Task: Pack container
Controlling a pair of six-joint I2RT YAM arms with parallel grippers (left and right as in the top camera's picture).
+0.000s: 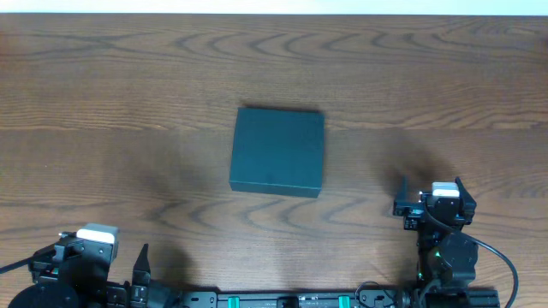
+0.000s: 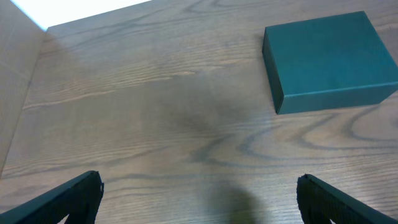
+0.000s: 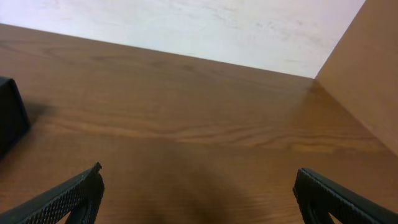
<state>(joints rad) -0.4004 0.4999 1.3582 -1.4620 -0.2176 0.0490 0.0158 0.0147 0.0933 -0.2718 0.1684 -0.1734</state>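
Observation:
The container (image 1: pixel 278 152) is a dark teal-green rectangular box lying closed on the wooden table, near its middle. It also shows at the upper right of the left wrist view (image 2: pixel 329 59) and as a dark corner at the left edge of the right wrist view (image 3: pixel 9 124). My left gripper (image 2: pixel 199 193) is open and empty at the table's front left, well short of the container. My right gripper (image 3: pixel 198 190) is open and empty at the front right, to the right of the container.
The wooden table (image 1: pixel 128 103) carries nothing else in view. A pale wall (image 3: pixel 217 28) runs along its far edge. A wooden side panel (image 3: pixel 367 81) rises at the right, and another (image 2: pixel 15 81) at the left.

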